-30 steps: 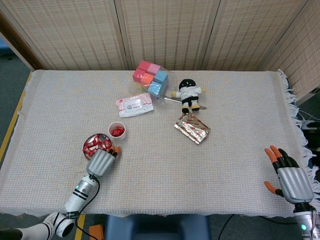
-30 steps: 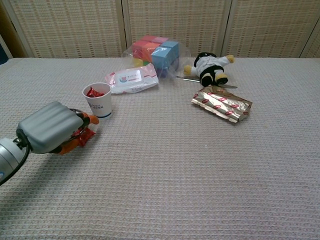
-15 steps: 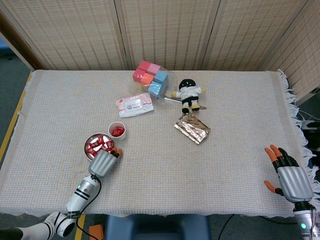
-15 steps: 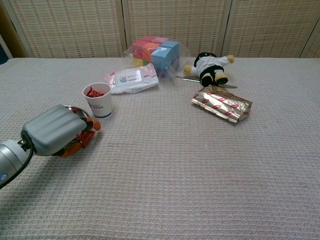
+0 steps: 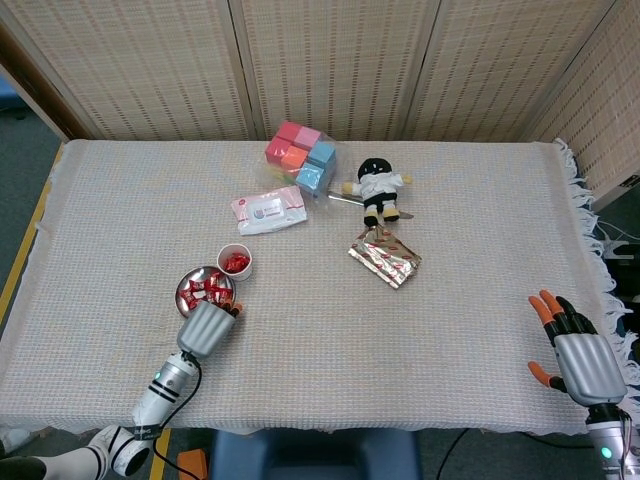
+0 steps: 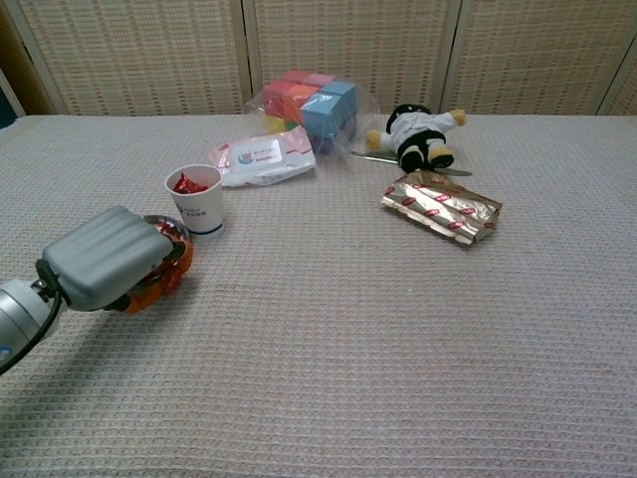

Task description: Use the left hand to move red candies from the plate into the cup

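Because the left hand (image 6: 105, 259) covers the near edge of the plate (image 5: 190, 279), whether its curled fingers (image 6: 159, 283) hold candy is unclear.

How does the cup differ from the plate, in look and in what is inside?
The cup is white, tall and narrow; the plate is shiny metal, low and wide. The cup stands in full view; the plate is partly covered by the left hand. The plate shows more candies than the cup. Both hold red candies.

A matt, coarse woven cloth (image 5: 450, 210) covers the surface. The plate (image 5: 186, 283) looks like shiny metal, the cup (image 5: 234, 262) matt paper. The candies (image 5: 206, 290) wear glossy wrappers. The left hand (image 5: 207, 327) has a smooth, ribbed grey shell.
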Tool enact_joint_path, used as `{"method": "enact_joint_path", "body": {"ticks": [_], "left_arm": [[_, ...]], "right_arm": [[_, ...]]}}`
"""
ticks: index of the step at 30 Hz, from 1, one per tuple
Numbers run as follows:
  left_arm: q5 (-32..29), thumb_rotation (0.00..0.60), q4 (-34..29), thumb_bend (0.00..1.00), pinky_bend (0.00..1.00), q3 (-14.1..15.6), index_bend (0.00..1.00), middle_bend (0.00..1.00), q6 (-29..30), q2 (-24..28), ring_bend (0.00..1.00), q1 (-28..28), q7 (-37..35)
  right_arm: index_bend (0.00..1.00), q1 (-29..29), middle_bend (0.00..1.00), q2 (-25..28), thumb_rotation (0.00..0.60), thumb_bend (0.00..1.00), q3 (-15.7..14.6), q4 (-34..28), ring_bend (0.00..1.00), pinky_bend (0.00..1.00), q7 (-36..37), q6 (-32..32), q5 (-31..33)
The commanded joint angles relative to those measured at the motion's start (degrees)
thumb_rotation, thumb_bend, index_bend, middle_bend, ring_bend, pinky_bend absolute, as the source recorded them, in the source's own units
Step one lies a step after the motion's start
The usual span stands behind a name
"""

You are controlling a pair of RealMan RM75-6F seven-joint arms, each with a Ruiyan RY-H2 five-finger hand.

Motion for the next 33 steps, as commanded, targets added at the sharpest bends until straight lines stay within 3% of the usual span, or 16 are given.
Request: {"method": "enact_joint_path", "body": {"ticks": [1,12,20,26,33], "left_arm": [[0.1,0.6,-0.9,0.43,1.0,-0.2,0.46,0.51,0.6,0.4,0.76,0.2,-1.1],[-3.1,0.6,-13.3,0.43,1.0,-1.8,0.46,0.51,-1.9,6.6,0.76,0.7,-8.8],[-5.3,0.6,-19.4,0.43,1.0,-7.6,0.45,0.49,-1.4,11.3,0.76,-1.5,-12.1],[-8.8,0.6,-15.2,0.43,1.0,-12.4,0.44,0.47,-6.2,9.9,0.76,-6.6,-12.9],[-9.6,0.6,-8.0,0.43,1.0,-13.6,0.43,0.46,-7.7,5.5,0.77,-10.6,-11.5]], "right_arm": [[0.0,0.0,0.0,0.0,0.6,0.14,0.0,0.0,0.0,0.2,-0.1,-0.1,0.0],[0.0,-0.1,0.0,0.0,0.6,0.14,0.0,-0.1,0.0,0.2,-0.1,0.1,-0.1],[0.0,-0.1,0.0,0.0,0.6,0.14,0.0,0.0,0.0,0.2,0.0,0.2,-0.1],[0.0,-0.2,0.0,-0.5,0.6,0.14,-0.1,-0.3,0.0,0.2,-1.3,0.4,-0.3],[0.0,-0.4,0.0,-0.6,0.6,0.14,0.2,-0.2,0.0,0.21,-1.6,0.7,0.3]]}}
